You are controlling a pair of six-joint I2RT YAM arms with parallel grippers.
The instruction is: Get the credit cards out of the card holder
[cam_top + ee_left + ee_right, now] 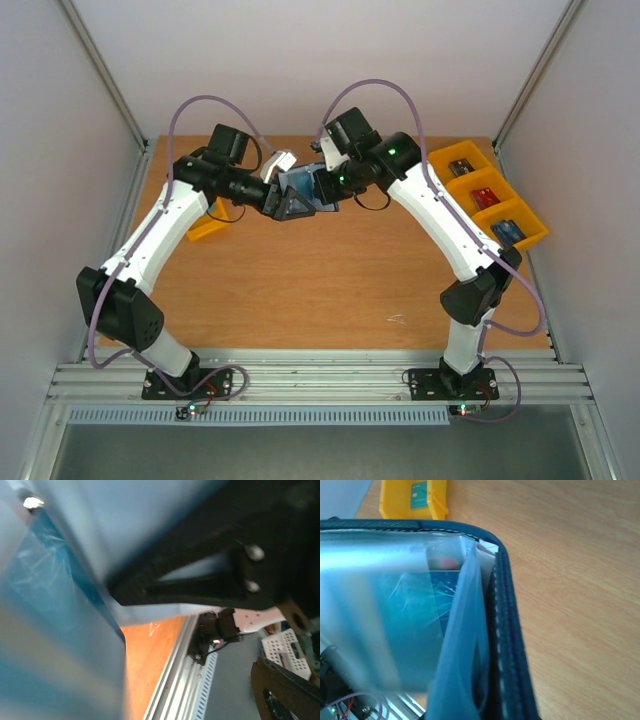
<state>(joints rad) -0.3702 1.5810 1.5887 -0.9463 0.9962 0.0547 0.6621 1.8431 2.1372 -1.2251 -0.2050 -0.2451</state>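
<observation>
The card holder (pixel 303 187) hangs above the far middle of the table, between the two arms. My right gripper (pixel 328 183) is shut on it. In the right wrist view its navy stitched cover (pixel 507 630) and pale blue sleeves (pixel 465 645) run down between the jaws. A whitish credit card with a red patch (pixel 447 562) and a blue card (pixel 445 597) sit inside the sleeves. My left gripper (pixel 290 208) is open just left of the holder, with the table and metal rail showing beyond its jaws. A blurred blue sleeve (pixel 55 605) fills the left of its wrist view.
A row of yellow bins (pixel 470 182) along the table's right edge holds small flat items: dark (pixel 461 166), red (pixel 484 196), blue (pixel 508 232). Another yellow bin (pixel 208 222) sits under the left arm and shows in the right wrist view (pixel 387 502). Grey walls stand on both sides.
</observation>
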